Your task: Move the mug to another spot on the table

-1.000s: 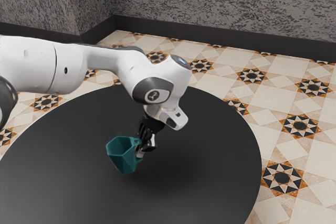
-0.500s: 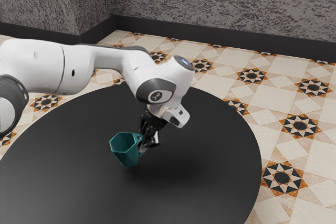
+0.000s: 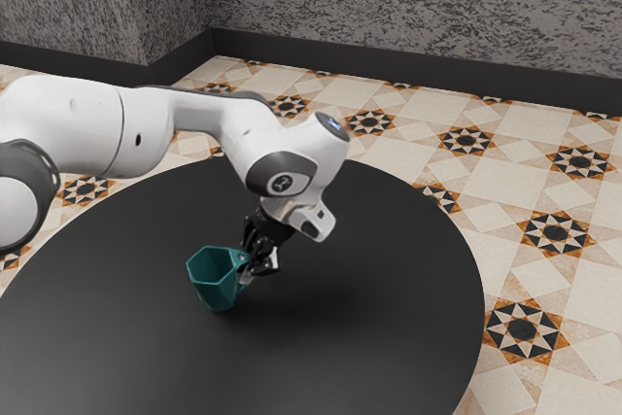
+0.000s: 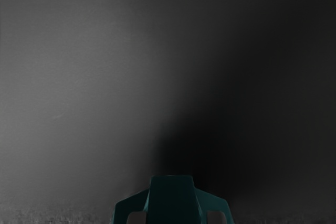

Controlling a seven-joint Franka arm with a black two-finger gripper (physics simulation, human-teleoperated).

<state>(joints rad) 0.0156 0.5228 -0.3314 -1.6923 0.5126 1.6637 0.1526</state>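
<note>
Teal faceted mug (image 3: 214, 277) sits in the middle part of the round black table (image 3: 408, 269), well in from the far edge and from the rim on the exterior view's right. Can't tell whether its base touches the tabletop or hangs just above it.

Mug is tilted. Its long axis, base to mouth, leans so the open mouth faces up and toward the exterior view's left, with the base lower and nearer the camera. The handle points to the exterior view's right, toward the gripper (image 3: 255, 261).

The black claw is clamped on the mug's handle side, fingers close together around it.

White arm (image 3: 146, 128) comes in from the exterior view's left and bends down over the table.

In the wrist view, a teal piece of the mug (image 4: 171, 200) is just under the hand, with dark tabletop beyond it.
</note>
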